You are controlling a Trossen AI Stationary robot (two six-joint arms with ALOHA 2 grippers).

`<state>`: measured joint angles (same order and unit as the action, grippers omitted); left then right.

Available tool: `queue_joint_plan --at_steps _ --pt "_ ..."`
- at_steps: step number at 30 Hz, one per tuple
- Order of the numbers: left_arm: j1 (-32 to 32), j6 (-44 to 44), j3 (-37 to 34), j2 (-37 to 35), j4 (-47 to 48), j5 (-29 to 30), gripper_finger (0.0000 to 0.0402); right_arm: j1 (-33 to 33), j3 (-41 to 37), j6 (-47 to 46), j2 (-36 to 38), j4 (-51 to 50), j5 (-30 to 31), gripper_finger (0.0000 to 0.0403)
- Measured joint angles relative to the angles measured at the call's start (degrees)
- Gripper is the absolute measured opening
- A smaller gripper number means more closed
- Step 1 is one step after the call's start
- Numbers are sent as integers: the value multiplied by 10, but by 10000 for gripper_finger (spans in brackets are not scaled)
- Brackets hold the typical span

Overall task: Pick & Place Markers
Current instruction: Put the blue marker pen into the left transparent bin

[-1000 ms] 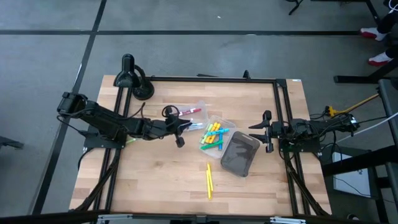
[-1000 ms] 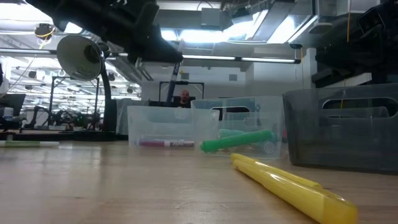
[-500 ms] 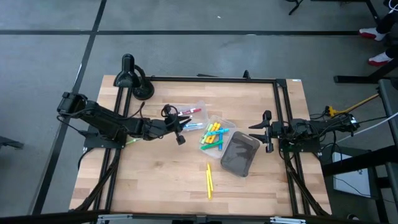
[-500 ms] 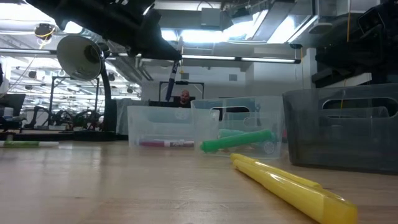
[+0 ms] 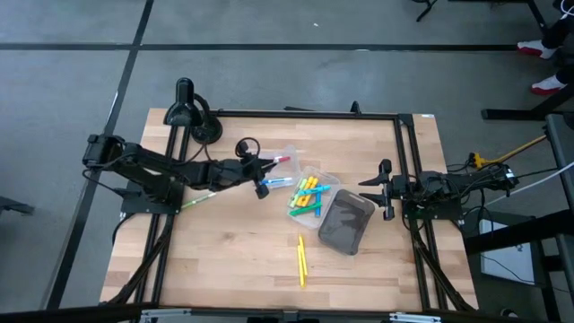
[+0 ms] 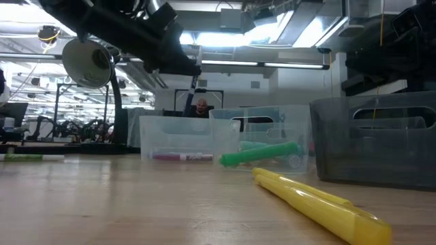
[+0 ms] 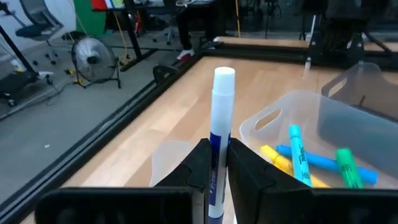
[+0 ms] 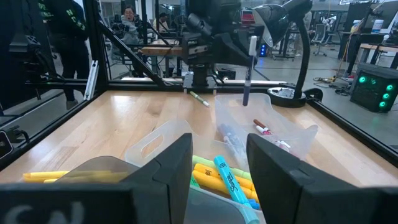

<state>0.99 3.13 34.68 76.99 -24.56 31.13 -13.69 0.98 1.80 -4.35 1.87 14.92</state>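
Left gripper (image 7: 216, 163) clamps a blue marker (image 7: 217, 134) upright above the clear tray (image 5: 285, 158) near the table's (image 5: 233, 260) middle; right gripper (image 5: 384, 190) waits spread wide by the right edge.

Left arm (image 5: 152, 172): matte black, six jointed links, blocky shoulder housing at table's 9 o'clock edge, black cable looped near wrist
Left gripper (image 7: 216, 163): two flat black fingers, squared tips, smooth inner faces
Right arm (image 5: 448, 188): black, compact links, base at table's 3 o'clock edge, black cables trailing behind base
Right gripper (image 8: 216, 163): two broad black fingers, bevelled edges, faint embossed lettering on housing at frame's bottom-left corner
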Motion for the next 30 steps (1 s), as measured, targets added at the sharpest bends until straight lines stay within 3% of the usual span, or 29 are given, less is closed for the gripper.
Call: queue_joint_plan --at_steps 10,19,30 --pt "-5 16 114 13 244 3 31 0 0 0 0 0 0 152" --pt "-8 11 226 56 347 4 31 0 0 0 0 0 0 152" --pt "-13 -3 286 160 401 24 33 0 0 0 0 0 0 152"
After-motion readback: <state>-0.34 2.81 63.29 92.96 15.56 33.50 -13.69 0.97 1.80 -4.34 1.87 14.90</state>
